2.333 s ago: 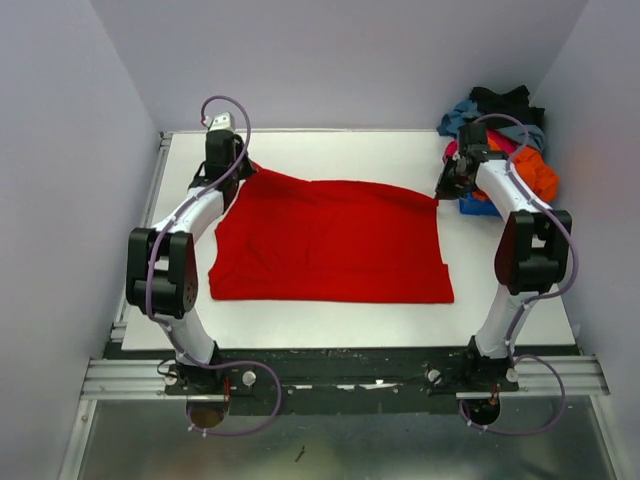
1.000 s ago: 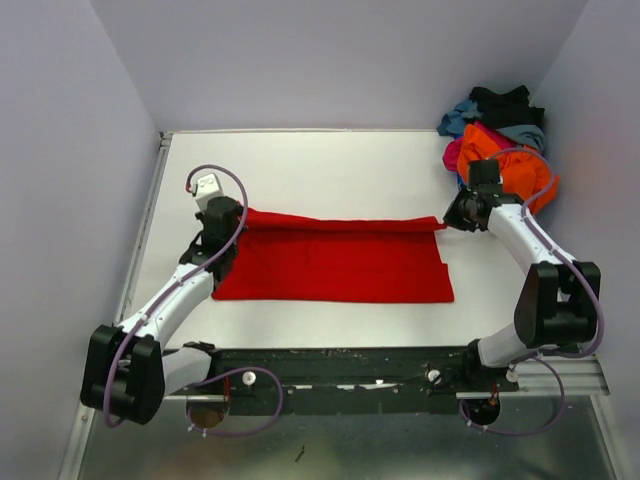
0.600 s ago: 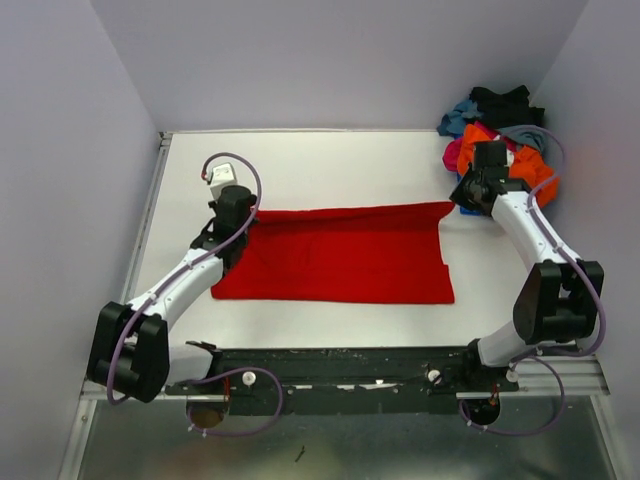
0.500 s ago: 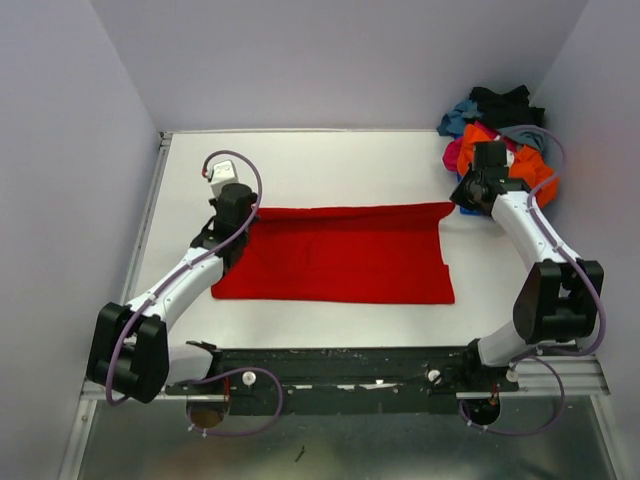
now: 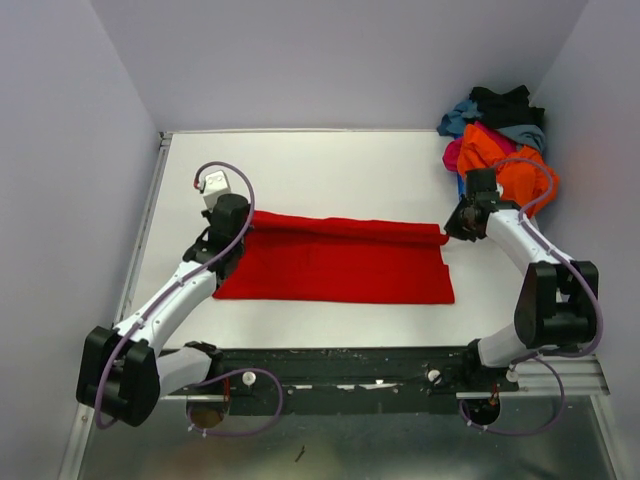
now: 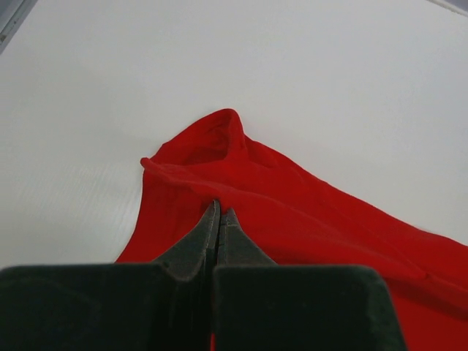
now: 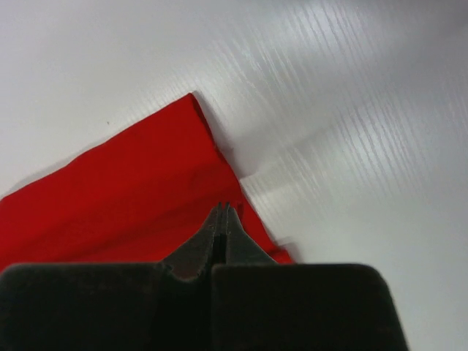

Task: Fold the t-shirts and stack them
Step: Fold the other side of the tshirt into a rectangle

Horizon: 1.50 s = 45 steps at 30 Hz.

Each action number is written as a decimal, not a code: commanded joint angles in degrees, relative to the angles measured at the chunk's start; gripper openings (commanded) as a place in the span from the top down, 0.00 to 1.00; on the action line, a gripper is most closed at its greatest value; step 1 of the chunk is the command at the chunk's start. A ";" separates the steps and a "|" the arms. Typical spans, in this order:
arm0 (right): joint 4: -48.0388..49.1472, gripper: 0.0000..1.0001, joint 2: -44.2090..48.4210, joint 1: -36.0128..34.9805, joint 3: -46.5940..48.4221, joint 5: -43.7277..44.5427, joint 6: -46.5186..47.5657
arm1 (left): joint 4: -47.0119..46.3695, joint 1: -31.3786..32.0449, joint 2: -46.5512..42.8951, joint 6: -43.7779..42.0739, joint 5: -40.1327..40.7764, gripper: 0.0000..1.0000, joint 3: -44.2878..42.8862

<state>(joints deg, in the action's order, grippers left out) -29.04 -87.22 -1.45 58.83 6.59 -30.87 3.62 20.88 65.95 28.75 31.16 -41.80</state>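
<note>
The bright red t-shirt (image 5: 340, 262) lies spread across the middle of the white table (image 5: 340, 170), its far edge doubled over into a long fold. My left gripper (image 5: 236, 229) is shut on the shirt's far left corner; in the left wrist view the closed fingertips (image 6: 219, 212) pinch a raised ridge of red cloth (image 6: 292, 205). My right gripper (image 5: 451, 231) is shut on the far right corner; the right wrist view shows its tips (image 7: 225, 208) pinching the red cloth (image 7: 131, 190) at its edge.
A pile of other shirts sits at the back right corner: orange (image 5: 505, 160), magenta (image 5: 453, 155), blue (image 5: 460, 115), grey-blue (image 5: 527, 132) and black (image 5: 500, 100). Grey walls close in the table on three sides.
Both grippers have drawn back toward the near edge with the shirt's far edge, so the flat red strip now shows a rolled fold along its back.
</note>
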 commanded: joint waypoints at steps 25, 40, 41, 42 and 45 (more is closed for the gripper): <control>4.34 0.45 7.14 -0.04 -8.29 -0.09 -2.71 | 9.12 1.35 -0.56 8.95 -5.58 0.70 7.35; 11.54 0.50 7.52 -12.68 -1.35 -26.70 3.10 | 14.24 1.79 -4.80 5.18 -7.15 0.34 -1.70; 12.50 0.51 5.94 -14.35 -0.39 -28.63 2.93 | 12.75 1.79 -3.74 4.82 -8.12 0.34 -2.23; 12.95 0.53 4.36 -15.67 0.84 -29.00 2.66 | 11.25 1.53 -2.25 4.65 -8.91 0.34 -2.75; 13.48 0.79 -1.79 -17.53 5.32 -30.31 0.91 | 7.38 -0.57 4.07 3.94 -10.06 0.41 -5.65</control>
<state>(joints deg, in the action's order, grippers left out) -18.68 -82.94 -16.82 58.98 -16.58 -28.45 15.68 22.44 63.09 34.72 24.71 -43.88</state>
